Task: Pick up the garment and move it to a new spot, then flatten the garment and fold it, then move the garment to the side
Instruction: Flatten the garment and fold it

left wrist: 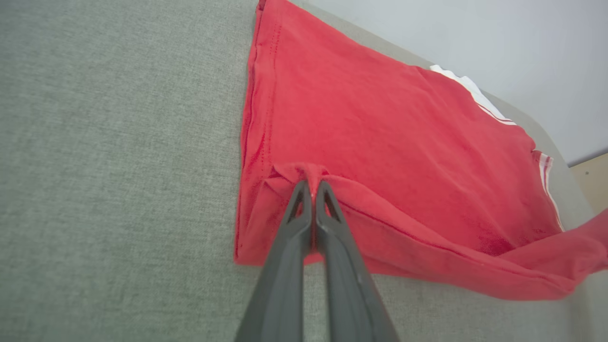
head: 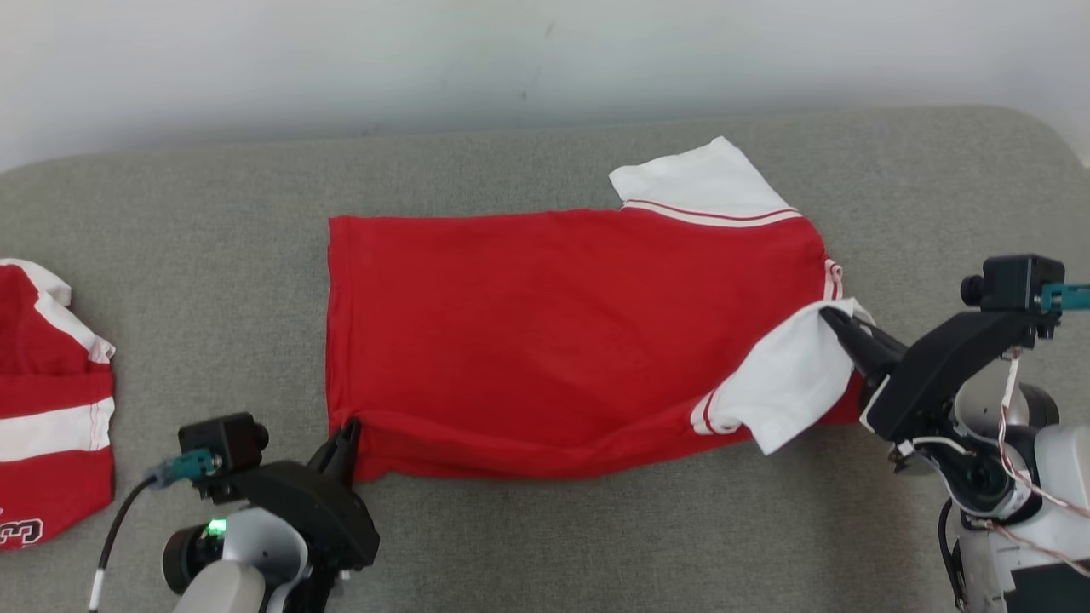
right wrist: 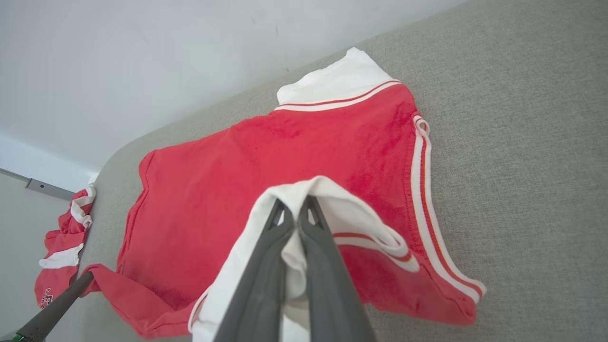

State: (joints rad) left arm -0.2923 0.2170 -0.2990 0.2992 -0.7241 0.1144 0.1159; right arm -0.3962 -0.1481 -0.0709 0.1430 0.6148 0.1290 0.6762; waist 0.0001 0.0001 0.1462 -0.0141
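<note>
Sitting bunched at the far left of the grey cushion (head: 213, 255), well apart from the work: a second red-and-white garment (head: 51, 409). Pinching the near left hem corner of the red shirt (head: 553, 332) with the left gripper (head: 347, 430), fingers pressed together on a tuck of cloth. Lying spread and mostly flat mid-cushion, so apparently done with the moving and flattening. Pinching the near white sleeve (head: 783, 383) with the right gripper (head: 833, 319), likewise clamped, holding it raised over the red body. Judging by the lifted near edge, only just beginning the fold, leaving the rest of the folding and the shift aside to do.
</note>
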